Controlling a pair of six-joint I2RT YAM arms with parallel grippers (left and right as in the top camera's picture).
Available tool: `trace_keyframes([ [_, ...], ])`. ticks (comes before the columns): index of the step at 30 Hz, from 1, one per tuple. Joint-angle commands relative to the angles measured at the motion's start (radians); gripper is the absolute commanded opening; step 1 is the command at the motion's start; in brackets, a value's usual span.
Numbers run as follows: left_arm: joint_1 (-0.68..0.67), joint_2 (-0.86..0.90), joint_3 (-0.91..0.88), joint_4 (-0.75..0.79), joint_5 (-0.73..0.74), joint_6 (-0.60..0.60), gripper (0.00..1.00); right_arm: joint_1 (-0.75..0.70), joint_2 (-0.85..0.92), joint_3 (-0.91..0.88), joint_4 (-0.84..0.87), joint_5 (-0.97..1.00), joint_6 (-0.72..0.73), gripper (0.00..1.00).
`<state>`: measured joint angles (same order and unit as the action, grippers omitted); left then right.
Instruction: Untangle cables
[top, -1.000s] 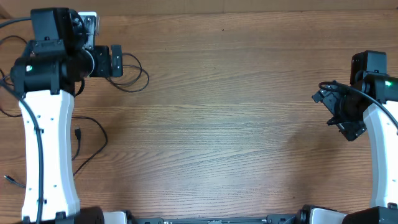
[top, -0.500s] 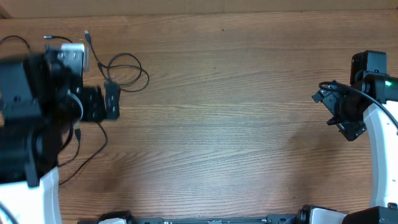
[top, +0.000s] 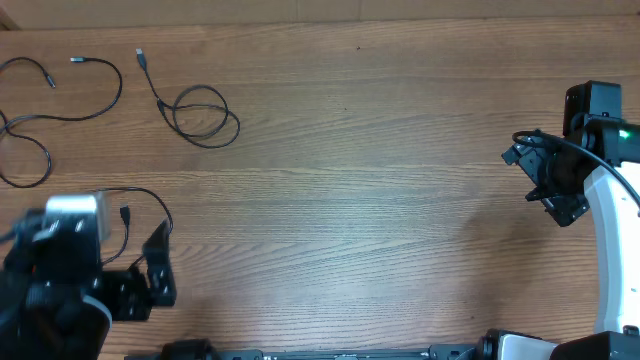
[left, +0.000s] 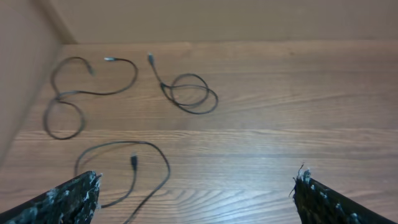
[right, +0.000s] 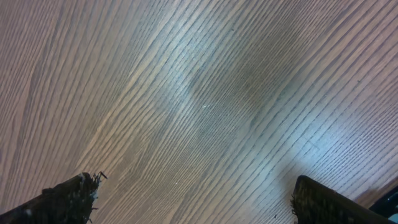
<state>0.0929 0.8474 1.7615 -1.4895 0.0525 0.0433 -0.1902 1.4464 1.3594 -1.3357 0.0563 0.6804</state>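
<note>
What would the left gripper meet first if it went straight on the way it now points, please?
Probably the bare wooden tabletop: the open left gripper tilts down at it. The thin black cable with the small plug end curves just left of that line and might be brushed; depth is unclear.

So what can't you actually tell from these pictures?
- Near cable: its lower run slips under the left arm overhead, and off the bottom edge in the left wrist view.
- Left arm: motion-blurred overhead.
- Coiled cable: knotted or just overlapping, too small to tell.
- Plugs: type too small in every view.
- Right wrist view: bare table only.
</note>
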Motion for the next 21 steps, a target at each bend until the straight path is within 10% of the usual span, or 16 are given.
trace_keyframes([
  [1, -0.002, 0.000, -0.043, -0.005, -0.060, -0.025, 1.00, -0.008, -0.019, 0.021, 0.002, 0.010, -0.003, 1.00],
  [21, -0.002, 0.019, -0.108, 0.098, 0.037, -0.025, 1.00, -0.008, -0.019, 0.021, 0.002, 0.010, -0.003, 1.00],
])
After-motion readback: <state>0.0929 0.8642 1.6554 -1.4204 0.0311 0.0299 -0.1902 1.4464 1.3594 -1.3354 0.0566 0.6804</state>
